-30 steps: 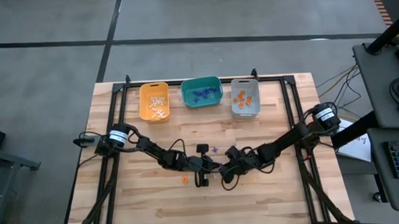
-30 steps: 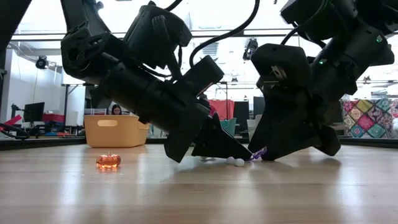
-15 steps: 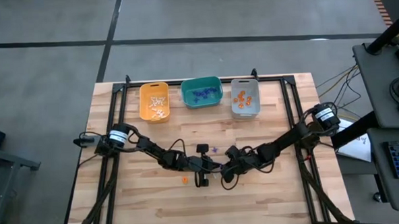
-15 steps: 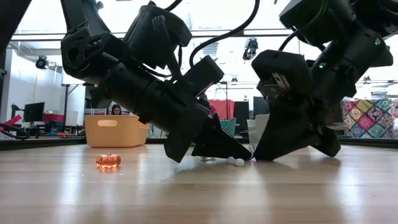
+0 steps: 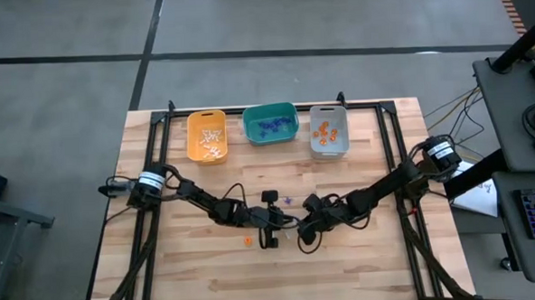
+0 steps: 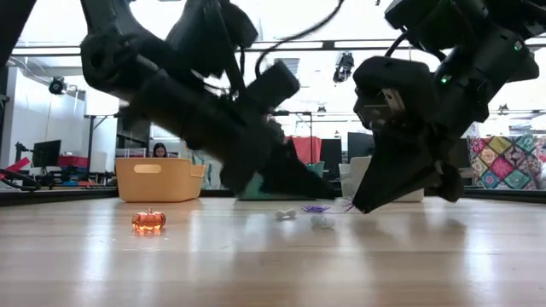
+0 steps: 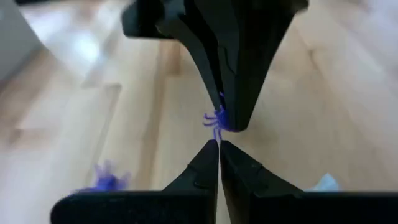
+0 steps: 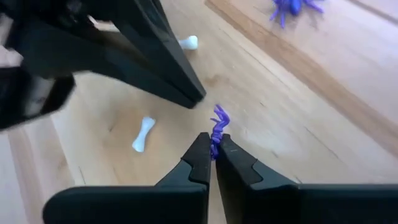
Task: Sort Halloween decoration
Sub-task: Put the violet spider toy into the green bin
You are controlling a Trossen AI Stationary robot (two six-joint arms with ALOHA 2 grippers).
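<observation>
Fingers of the right gripper (image 8: 213, 151) are now pinching a purple spider (image 8: 219, 123), having just snapped closed, and lifting it off the table (image 5: 372, 254) at centre. Beside it the left gripper (image 7: 219, 144), closed and empty, is rising away, leaving two white bones (image 8: 143, 134) and an orange pumpkin (image 6: 148, 219) unsorted.

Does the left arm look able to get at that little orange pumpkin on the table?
Probably yes: the pumpkin lies in the open on bare wood, just beside the left end effector, with nothing between them.
</observation>
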